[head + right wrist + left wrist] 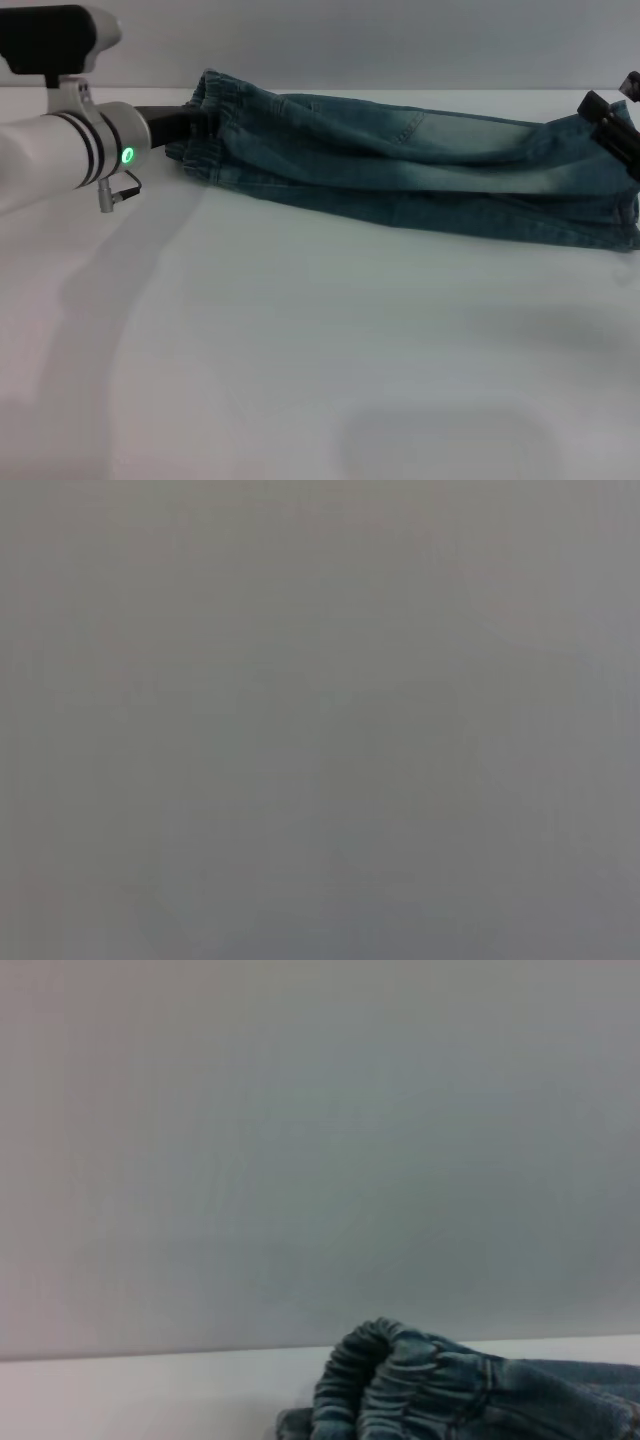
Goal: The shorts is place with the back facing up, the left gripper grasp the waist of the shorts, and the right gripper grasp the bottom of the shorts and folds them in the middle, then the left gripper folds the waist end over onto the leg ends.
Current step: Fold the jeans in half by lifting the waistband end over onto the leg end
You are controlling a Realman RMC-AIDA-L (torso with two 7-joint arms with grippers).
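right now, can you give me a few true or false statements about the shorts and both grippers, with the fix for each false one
1. The shorts lie folded lengthwise into a long strip on the white table. True.
2. The left gripper is at the waist. True.
3. The waist is already folded over onto the leg ends. False: the two ends lie at opposite sides.
4. The right gripper hangs over the waist. False: it is at the leg ends.
5. The shorts are red. False: faded blue denim.
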